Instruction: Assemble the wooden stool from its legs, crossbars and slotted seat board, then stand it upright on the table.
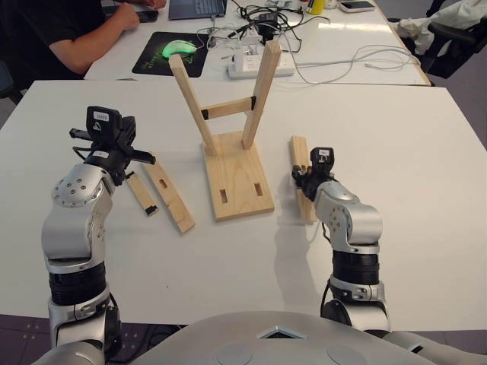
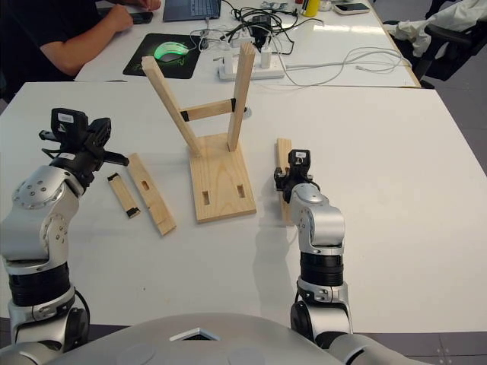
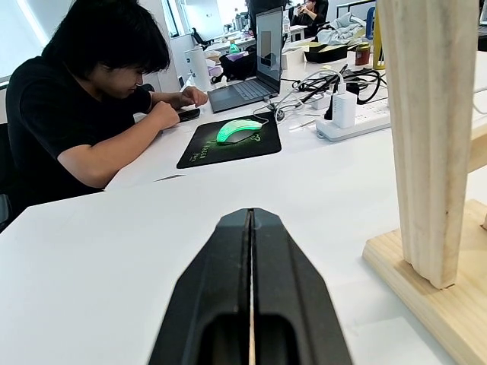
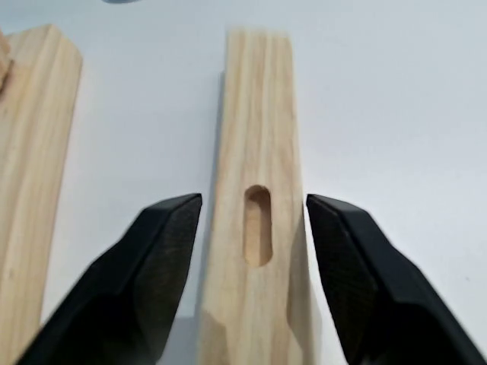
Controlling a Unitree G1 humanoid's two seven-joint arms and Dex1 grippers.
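The right gripper (image 4: pixel 253 209) hangs low over a loose leg (image 4: pixel 259 114) lying flat on the table (image 1: pixel 411 167). Its fingers (image 4: pixel 163 251) are spread apart, one on each side of the wood. The leg runs lengthwise between them with its oval slot (image 4: pixel 259 226) about level with the fingertips. A thin strip of table shows on each side, so they look close to the leg but not pressing on it.

The left gripper (image 3: pixel 251 228) is raised over the left side of the table. Its fingers are pressed together with nothing between them.

The stool looks about half built. The seat board (image 1: pixel 243 163) lies flat in the middle of the table. Two legs (image 1: pixel 190 99) (image 1: pixel 261 91) stand in its far end, leaning apart and joined by a crossbar (image 1: pixel 228 109). The two slots at the near end (image 1: pixel 224 195) (image 1: pixel 258 188) are open.

Left to do, as I judge it:
- Fit the leg under the right gripper, which lies just right of the board.
- Fit the second loose leg (image 1: pixel 171 196), which lies to the board's left.
- Add the short crossbar (image 1: pixel 141 194) beside that leg, near the left gripper.
- Turn the stool over onto its feet.
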